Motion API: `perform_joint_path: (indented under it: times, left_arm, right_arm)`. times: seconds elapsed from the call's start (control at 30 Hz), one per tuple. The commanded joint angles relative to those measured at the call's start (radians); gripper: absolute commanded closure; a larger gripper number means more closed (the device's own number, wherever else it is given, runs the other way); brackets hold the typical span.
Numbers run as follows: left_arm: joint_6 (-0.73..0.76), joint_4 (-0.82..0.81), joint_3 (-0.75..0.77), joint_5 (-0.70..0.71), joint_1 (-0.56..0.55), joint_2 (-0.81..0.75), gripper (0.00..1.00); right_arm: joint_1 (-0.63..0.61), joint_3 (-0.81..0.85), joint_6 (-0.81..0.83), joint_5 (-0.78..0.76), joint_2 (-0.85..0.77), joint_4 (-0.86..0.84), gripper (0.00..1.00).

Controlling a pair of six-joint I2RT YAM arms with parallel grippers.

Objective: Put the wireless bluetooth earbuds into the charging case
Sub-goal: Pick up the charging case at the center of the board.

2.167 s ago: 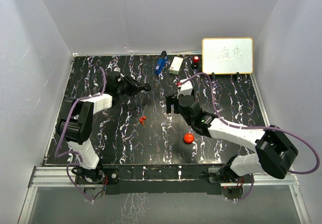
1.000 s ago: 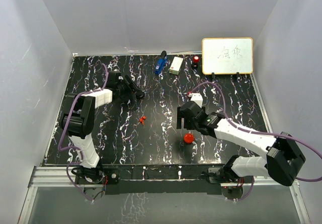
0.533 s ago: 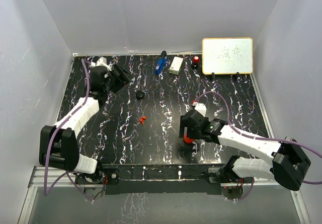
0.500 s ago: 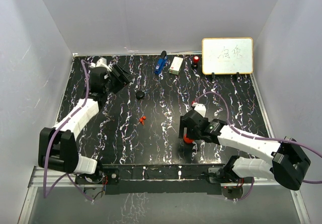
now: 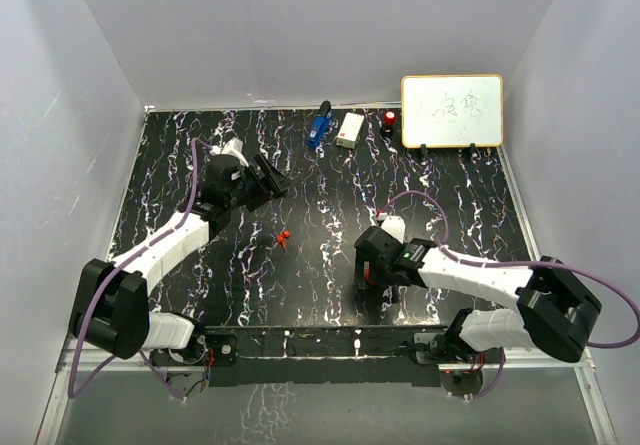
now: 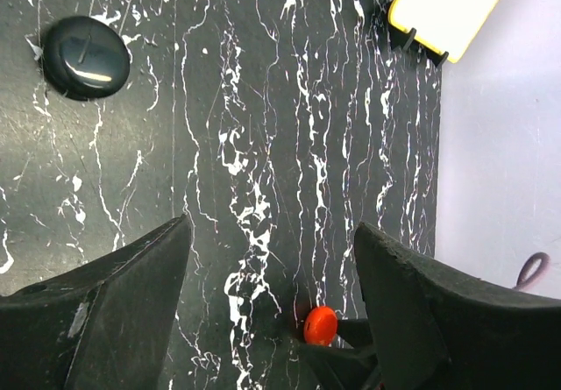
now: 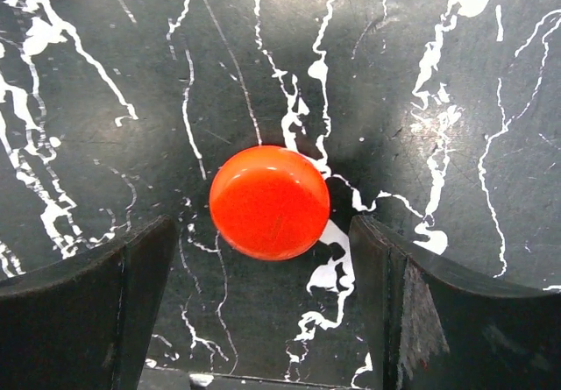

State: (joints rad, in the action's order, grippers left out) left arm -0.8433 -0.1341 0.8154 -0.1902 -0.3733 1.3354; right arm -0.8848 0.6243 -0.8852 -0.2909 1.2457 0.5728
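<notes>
A red round puck (image 7: 270, 202) lies flat on the black marble table (image 7: 456, 83), between the fingers of my right gripper (image 7: 261, 232), which stands open around it without touching. From above, the right gripper (image 5: 368, 273) hides the puck. My left gripper (image 6: 272, 232) is open and empty above the table, left of centre (image 5: 278, 180). A black round disc (image 6: 86, 45) lies ahead of it, and the red puck (image 6: 320, 324) shows beyond. The tiny red earbuds (image 5: 284, 236) lie loose between the arms. I cannot tell which round piece is the charging case.
A whiteboard (image 5: 452, 111) leans at the back right, also in the left wrist view (image 6: 447, 9). A blue object (image 5: 319, 127), a white box (image 5: 350, 129) and a small red-and-black item (image 5: 389, 119) sit along the back edge. White walls enclose the table.
The left gripper let go of the black disc, swung to the back left, then came back toward the centre. The right gripper moved toward me and down around the red puck.
</notes>
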Motion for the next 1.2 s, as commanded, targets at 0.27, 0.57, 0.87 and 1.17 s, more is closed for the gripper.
perform_joint_path:
  times: [0.27, 0.57, 0.87, 1.17]
  left_arm:
    - [-0.013, 0.000, -0.046, 0.002, -0.032, -0.097, 0.26]
    - [-0.013, 0.001, -0.074, -0.015, -0.032, -0.113, 0.26]
    - [-0.012, 0.010, -0.107, -0.030, -0.032, -0.154, 0.26]
    - [-0.005, 0.074, -0.152, -0.018, -0.032, -0.226, 0.26]
  right_arm:
    - [-0.016, 0.054, 0.007, -0.050, 0.105, -0.049, 0.36]
    - [-0.041, 0.102, 0.009, -0.072, 0.178, -0.066, 0.57]
    - [-0.042, 0.259, 0.123, -0.093, 0.351, -0.174, 0.63]
    - [-0.029, 0.463, 0.227, -0.079, 0.558, -0.294, 0.64]
